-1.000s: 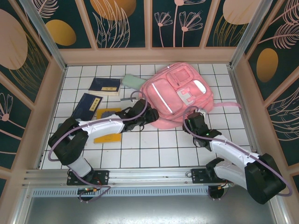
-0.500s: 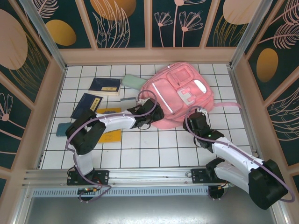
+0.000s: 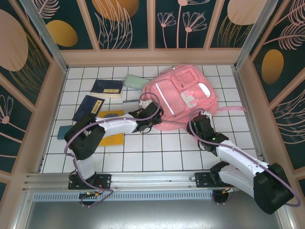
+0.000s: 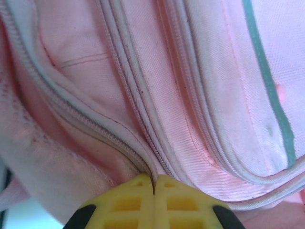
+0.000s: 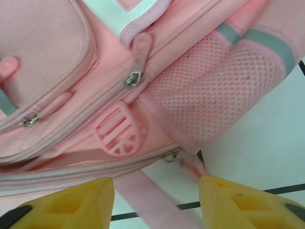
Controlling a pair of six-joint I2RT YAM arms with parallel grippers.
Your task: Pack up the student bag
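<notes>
The student bag, a big pink backpack, lies flat at the back right of the tiled floor. My left gripper is at its lower left edge. In the left wrist view its yellow fingers are shut together on a fold of the bag beside a zip line. My right gripper is at the bag's near right corner. There its jaws stand open either side of a pink strap, and a zip pull and a mesh side pocket lie just ahead.
Two dark blue books lie left of the bag, with a yellow book under my left arm. A pale green case sits by the bag's top left. Dark teal walls close the floor in.
My left gripper has reached the bag's lower left edge and shut on its fabric. The right arm has barely moved.
</notes>
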